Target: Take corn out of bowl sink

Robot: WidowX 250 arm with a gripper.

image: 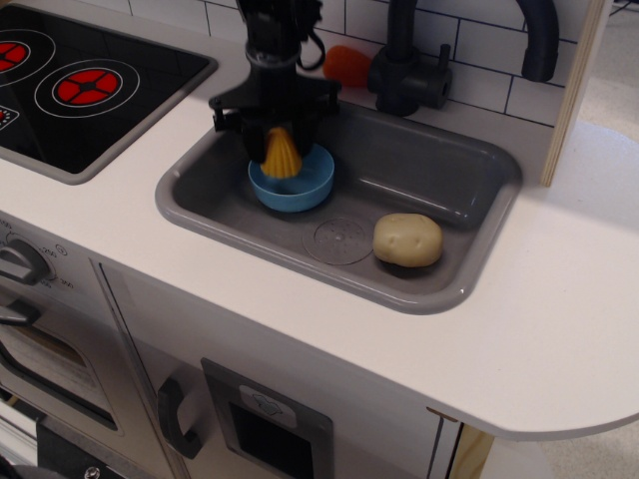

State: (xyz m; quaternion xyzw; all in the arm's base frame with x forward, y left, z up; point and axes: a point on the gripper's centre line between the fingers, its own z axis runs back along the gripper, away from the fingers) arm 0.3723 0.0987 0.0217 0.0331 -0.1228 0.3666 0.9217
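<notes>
1 high front view, facing sink (439, 289).

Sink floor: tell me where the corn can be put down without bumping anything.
The gripper holds the corn just above the bowl. Free sink floor: the stretch between bowl and potato around the drain mark, and the back right area below the faucet. Crowded: the bowl's back-left corner and the potato's front-right spot.
</notes>
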